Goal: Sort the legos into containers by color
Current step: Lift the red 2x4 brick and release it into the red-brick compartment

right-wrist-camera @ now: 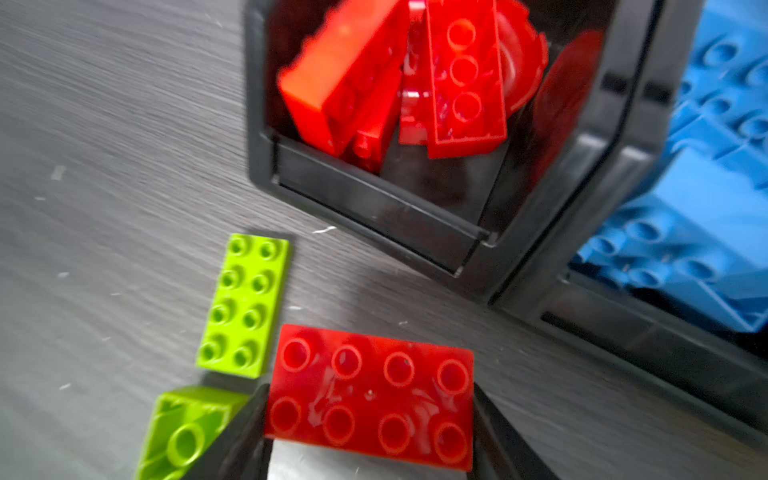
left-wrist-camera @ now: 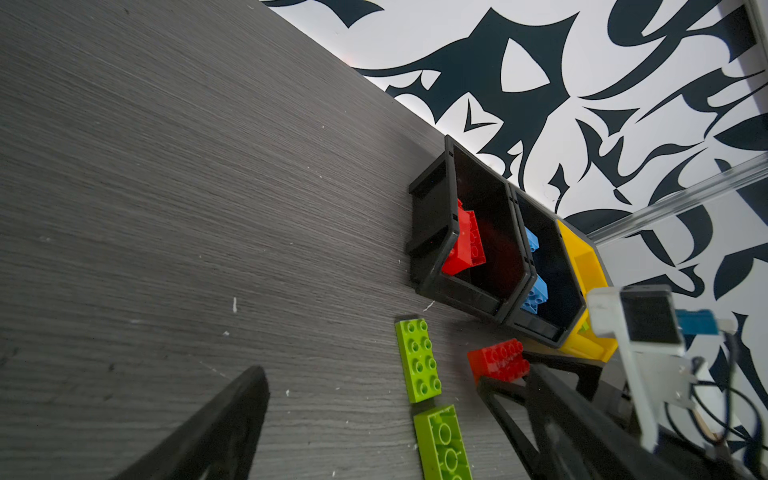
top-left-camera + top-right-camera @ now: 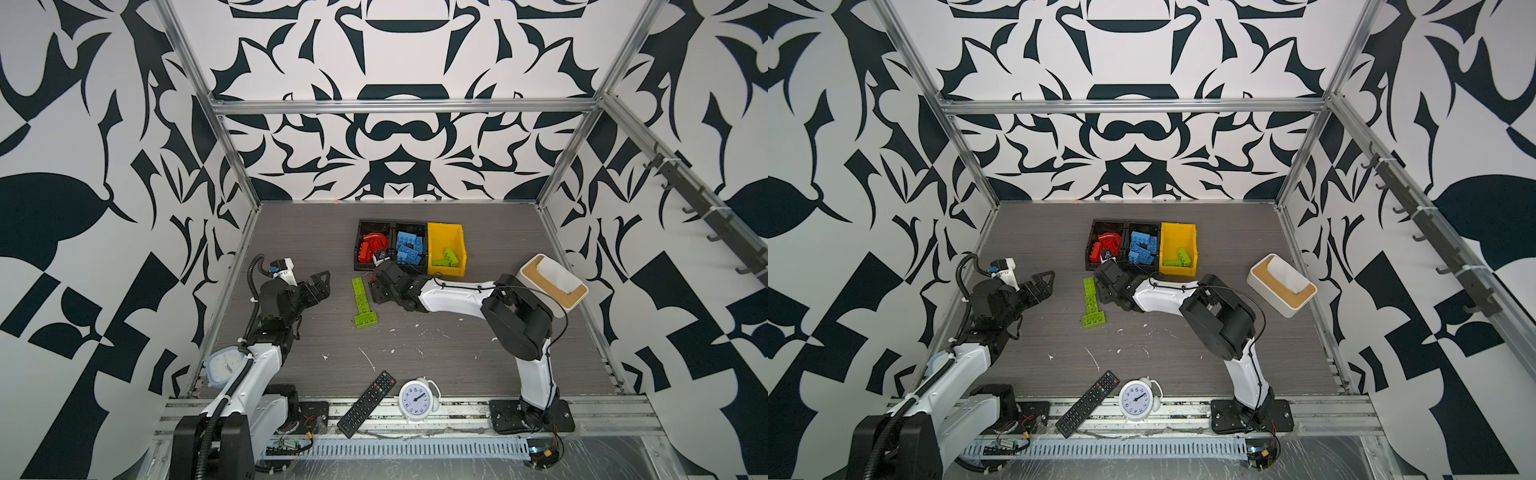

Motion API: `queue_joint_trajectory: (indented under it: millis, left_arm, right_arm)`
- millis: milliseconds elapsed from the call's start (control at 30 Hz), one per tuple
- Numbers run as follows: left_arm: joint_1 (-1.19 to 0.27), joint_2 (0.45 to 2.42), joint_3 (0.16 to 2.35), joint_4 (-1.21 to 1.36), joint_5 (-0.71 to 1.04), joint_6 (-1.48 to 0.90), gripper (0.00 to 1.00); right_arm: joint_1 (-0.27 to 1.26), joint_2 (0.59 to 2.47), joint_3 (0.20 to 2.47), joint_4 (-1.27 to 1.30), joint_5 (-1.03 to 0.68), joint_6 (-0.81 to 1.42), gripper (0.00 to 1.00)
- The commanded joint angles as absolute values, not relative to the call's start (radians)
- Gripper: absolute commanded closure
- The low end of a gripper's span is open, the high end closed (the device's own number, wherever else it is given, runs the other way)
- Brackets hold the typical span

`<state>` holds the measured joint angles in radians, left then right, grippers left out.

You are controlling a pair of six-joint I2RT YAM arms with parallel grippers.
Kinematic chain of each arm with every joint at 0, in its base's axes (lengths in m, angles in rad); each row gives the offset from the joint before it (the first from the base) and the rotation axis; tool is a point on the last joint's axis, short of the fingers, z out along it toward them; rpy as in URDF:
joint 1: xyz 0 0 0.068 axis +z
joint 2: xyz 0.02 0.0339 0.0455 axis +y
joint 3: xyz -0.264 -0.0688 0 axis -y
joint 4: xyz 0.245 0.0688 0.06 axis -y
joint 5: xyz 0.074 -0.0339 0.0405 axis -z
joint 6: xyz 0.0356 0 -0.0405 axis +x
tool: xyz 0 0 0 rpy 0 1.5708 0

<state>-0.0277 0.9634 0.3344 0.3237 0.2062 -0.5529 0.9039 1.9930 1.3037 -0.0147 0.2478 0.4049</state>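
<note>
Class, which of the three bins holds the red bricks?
The left-end black bin; the middle black bin holds blue bricks, the yellow bin green ones.

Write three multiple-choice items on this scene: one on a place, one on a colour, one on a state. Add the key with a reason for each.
1. Where does the white box stand relative to the yellow bin?
A. To its left
B. To its right
C. Inside it

2. What colour are the bricks in the yellow bin?
A. Red
B. Blue
C. Lime green

3. What is the state of the right end effector?
A. Open and empty
B. Shut on a red brick
C. Shut on a blue brick

Key:
1 B: both top views show the box past the yellow bin, toward the right wall.
2 C: only lime green pieces lie in that bin.
3 B: the right wrist view shows the red brick clamped between its jaws.
</note>
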Motion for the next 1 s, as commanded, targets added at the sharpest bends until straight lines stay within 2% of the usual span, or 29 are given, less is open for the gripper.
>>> queue_joint_trajectory:
  millis: [0,233,667,767,967]
  left_arm:
    - [-0.030,0.960,0.354,0.326,0.206,-0.549,0.00]
    - [-0.030,0.960,0.354,0.324,0.201,-0.548,0.01]
    - [-0.030,0.959,0.352,0.322,0.198,-0.543,0.01]
    - [-0.029,0.966,0.353,0.324,0.193,-0.541,0.01]
    - [-0.030,0.967,0.354,0.322,0.193,-0.538,0.00]
  right_arm:
    - [0.910,1.932,1.321,-0.045,0.238,0.377,0.37]
    - [0.890,1.966,1.447,-0.064,0.247,0.322,0.37]
    - [0.778,2.174,1.725,-0.009,0.214,0.332,0.39]
    - [0.766,2.236,1.822,-0.066,0.204,0.329,0.39]
    - [0.762,2.289,1.898,-0.107,0.163,0.327,0.29]
